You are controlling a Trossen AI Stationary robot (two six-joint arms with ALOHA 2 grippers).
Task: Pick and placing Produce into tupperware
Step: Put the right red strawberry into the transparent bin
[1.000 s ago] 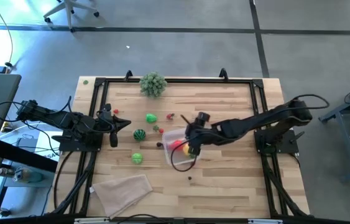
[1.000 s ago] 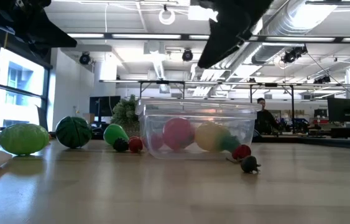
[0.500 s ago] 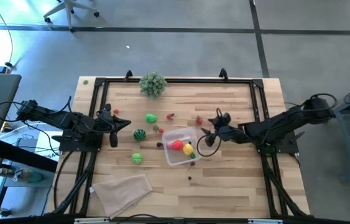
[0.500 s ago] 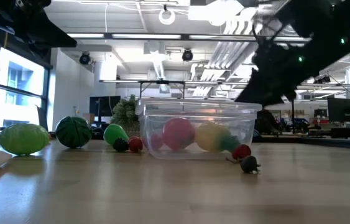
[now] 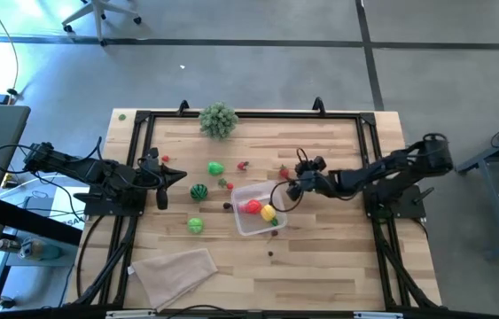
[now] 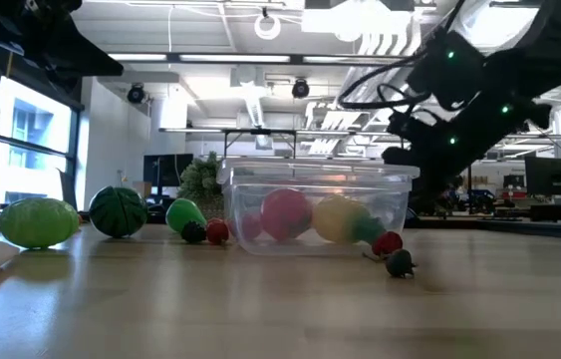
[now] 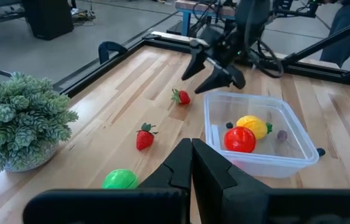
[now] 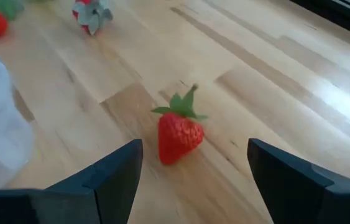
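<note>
Fingers [image 8: 115, 177] of the right gripper [image 8: 193, 177] are standing wide apart, framing a small strawberry [image 8: 179, 134] that is lying on its side on the bare wood just beside the tupperware [image 5: 256, 209]. It is probably light, hard, slick plastic that rolls easily, so the jaws are best closing across its broad red body, not the leafy cap. Inside the tupperware a red piece [image 5: 251, 207] and a yellow piece [image 5: 268, 213] are already resting. Well beyond it, the left gripper [image 5: 176, 176] is waiting with its fingers together.
</note>
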